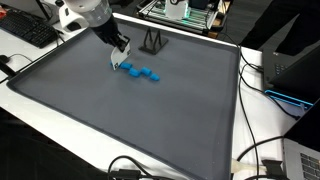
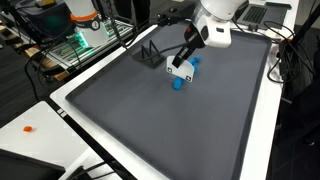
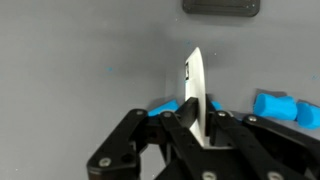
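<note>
My gripper is shut on a thin white card, which stands edge-on and upright between the black fingers. In both exterior views the gripper hangs low over the grey mat with the white card at its tip. Right beside and under it lies a row of small blue blocks. In the wrist view the blue blocks show to the right of the fingers and one peeks out on the left.
A small black stand sits on the mat behind the blocks, seen as a dark shape at the wrist view's top. The grey mat has a raised rim. Cables, a keyboard and equipment surround the table.
</note>
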Motion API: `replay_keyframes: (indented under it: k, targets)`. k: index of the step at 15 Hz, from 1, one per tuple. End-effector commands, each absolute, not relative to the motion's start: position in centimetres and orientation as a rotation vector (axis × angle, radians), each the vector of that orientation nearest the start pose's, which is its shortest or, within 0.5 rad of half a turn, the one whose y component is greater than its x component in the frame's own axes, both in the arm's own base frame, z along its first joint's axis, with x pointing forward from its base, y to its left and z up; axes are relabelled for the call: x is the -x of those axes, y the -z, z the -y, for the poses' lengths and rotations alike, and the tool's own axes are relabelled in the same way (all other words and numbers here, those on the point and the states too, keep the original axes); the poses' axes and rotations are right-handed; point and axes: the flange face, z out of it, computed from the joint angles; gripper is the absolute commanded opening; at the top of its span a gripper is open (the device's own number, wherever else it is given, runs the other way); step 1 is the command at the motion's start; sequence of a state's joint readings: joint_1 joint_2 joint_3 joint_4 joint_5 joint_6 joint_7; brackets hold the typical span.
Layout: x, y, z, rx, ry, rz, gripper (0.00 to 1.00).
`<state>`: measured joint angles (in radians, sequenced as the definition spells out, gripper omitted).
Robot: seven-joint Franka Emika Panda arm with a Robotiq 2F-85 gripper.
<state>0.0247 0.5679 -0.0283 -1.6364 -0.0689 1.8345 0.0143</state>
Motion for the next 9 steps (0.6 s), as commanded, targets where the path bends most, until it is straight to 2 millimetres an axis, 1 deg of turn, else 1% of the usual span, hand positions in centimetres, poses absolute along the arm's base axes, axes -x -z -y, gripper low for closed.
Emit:
replay_keyframes:
  k: [1, 3, 6, 9]
  targets:
    - [-62.7, -29.1, 1.5, 3.128, -0.594, -0.066, 0.02]
    - [-62.1, -30.5, 1.9, 3.097, -0.572, -0.157, 0.02]
    - [-61.0, -32.5, 2.1, 3.006, -0.526, -0.402, 0.02]
    - [-59.4, -33.7, 1.8, 2.922, -0.492, -0.622, 0.02]
